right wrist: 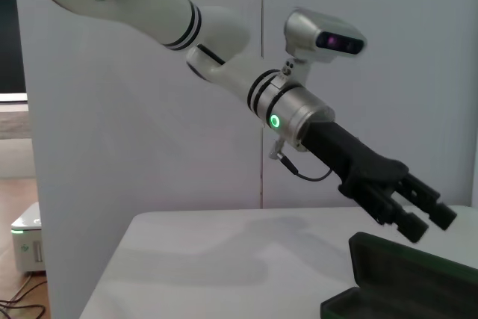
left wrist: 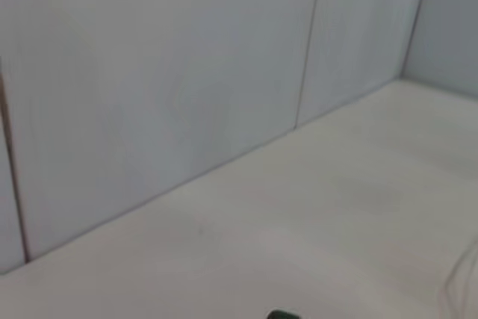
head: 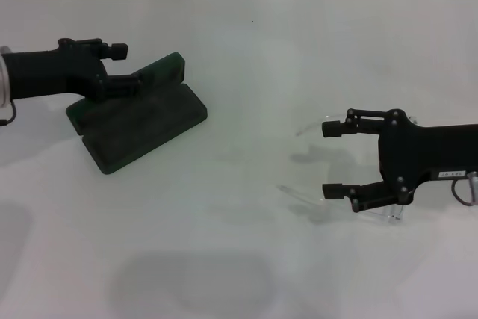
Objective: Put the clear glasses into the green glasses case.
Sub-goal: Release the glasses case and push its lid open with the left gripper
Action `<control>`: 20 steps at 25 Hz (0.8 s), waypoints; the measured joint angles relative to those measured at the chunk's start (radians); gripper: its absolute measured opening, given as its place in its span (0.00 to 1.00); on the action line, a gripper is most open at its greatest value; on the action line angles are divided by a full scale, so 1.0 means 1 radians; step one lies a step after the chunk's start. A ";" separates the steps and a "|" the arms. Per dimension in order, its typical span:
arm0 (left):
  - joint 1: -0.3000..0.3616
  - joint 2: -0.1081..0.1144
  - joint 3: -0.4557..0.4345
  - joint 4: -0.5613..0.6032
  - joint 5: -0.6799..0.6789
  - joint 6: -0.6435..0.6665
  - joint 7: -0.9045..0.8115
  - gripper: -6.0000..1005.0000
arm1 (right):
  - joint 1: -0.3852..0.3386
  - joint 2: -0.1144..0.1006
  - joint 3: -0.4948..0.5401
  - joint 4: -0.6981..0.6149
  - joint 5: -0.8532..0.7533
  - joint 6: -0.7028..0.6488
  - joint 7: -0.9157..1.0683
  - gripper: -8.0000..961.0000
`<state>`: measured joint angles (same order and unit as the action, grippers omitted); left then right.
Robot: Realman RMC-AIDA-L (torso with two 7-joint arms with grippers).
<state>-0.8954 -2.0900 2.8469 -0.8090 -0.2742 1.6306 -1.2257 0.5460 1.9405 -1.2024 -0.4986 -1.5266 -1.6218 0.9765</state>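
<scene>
The green glasses case (head: 142,121) lies open at the left of the white table, its lid (head: 163,69) raised toward the back. My left gripper (head: 123,66) hovers at the lid's left end, fingers wide apart and holding nothing. The right wrist view shows the same gripper (right wrist: 424,218) just above the case's edge (right wrist: 403,278). The clear glasses (head: 302,195) lie on the table at the right with their thin arms pointing left. My right gripper (head: 332,158) is open over them, one finger near each arm; contact is unclear.
The white table (head: 246,50) meets a pale panelled wall (left wrist: 187,72) at the back. A sliver of the green case (left wrist: 282,314) shows in the left wrist view. Bare tabletop lies between the case and the glasses.
</scene>
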 joint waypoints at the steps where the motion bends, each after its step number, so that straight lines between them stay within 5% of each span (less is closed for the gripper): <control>1: -0.004 0.000 0.000 0.002 0.006 -0.010 -0.002 0.75 | 0.000 0.002 0.000 0.000 0.000 0.003 0.000 0.91; 20: -0.055 0.000 0.000 0.086 0.171 -0.241 0.001 0.72 | 0.023 0.037 -0.002 -0.006 -0.025 0.027 0.004 0.91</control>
<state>-0.9501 -2.0904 2.8471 -0.7234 -0.1034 1.3892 -1.2242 0.5691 1.9775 -1.2041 -0.5048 -1.5514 -1.5944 0.9809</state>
